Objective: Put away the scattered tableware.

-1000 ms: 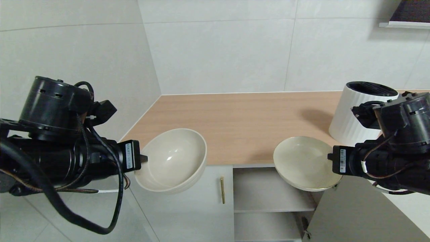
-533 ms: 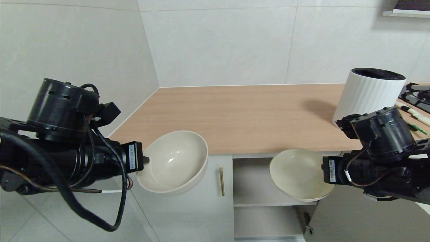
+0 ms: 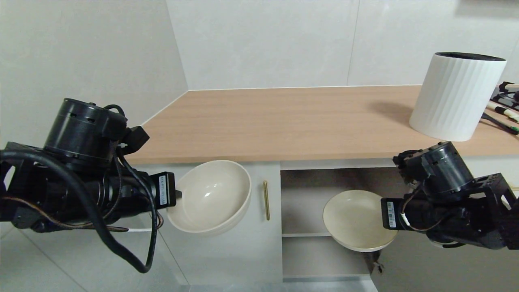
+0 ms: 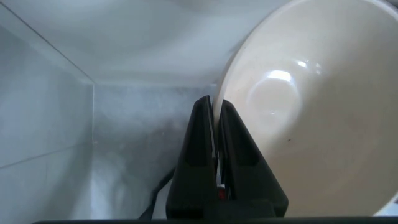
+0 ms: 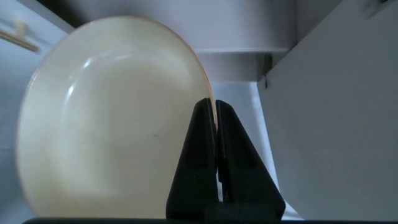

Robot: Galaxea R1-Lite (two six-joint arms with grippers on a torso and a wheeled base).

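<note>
While both arms reach forward in front of the cabinet (image 3: 259, 243), each carries one dish by its rim.

Left arm: roughly level, forearm pointing at the cabinet's closed door (image 3: 227, 255). The left gripper (image 3: 178, 194) (image 4: 216, 106) has its fingers drawn narrow, pinching the near rim of the bowl (image 3: 211, 196) (image 4: 311, 118). The bowl hangs in the air before that door, tilted so its hollow faces up and outward, just left of the brass handle (image 3: 266, 200).

Right arm: lower, elbow out to the right of the cabinet. The right gripper (image 3: 382, 213) (image 5: 216, 106) is clamped thin on the edge of the plate (image 3: 352, 219) (image 5: 112, 118). The plate is tilted and sits at the mouth of the cabinet's open bay, about level with the shelf (image 3: 302, 234). Cannot tell whether it is inside the bay or just before it.

Surroundings: the open door (image 3: 409, 267) (image 5: 336, 112) swings out at the cabinet's right side, close under the right arm. The countertop (image 3: 284, 121) lies over the cabinet. A white ribbed container (image 3: 458, 97) stands on it above and to the right of the open bay, with some utensils (image 3: 502, 115) beside it.
</note>
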